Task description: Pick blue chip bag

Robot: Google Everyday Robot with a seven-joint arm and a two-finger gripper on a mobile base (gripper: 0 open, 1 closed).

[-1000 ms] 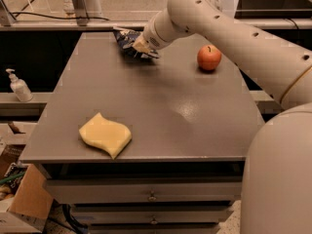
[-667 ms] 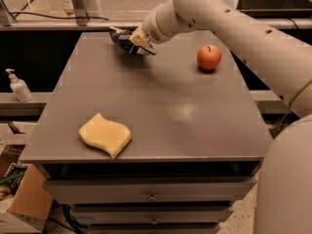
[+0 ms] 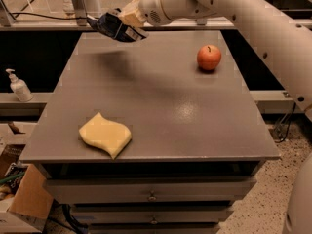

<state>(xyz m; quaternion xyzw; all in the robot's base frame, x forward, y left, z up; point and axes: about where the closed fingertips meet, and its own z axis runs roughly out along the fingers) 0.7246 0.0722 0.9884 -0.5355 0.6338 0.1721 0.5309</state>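
Note:
The blue chip bag (image 3: 115, 27) is a dark navy crinkly foil bag with white markings. It hangs in the air above the far left corner of the grey table (image 3: 161, 111). My gripper (image 3: 126, 23) is shut on the blue chip bag and holds it from the right side, with the white arm reaching in from the upper right. The bag's shadow lies on the tabletop just below it.
A red apple (image 3: 209, 57) stands at the table's far right. A yellow wavy sponge (image 3: 105, 134) lies near the front left edge. A white pump bottle (image 3: 18, 86) stands on a ledge to the left. A cardboard box (image 3: 24, 199) sits on the floor at lower left.
The gripper has risen with the blue chip bag, lifting it off the tabletop and shifting it slightly left. The apple and sponge have not moved.

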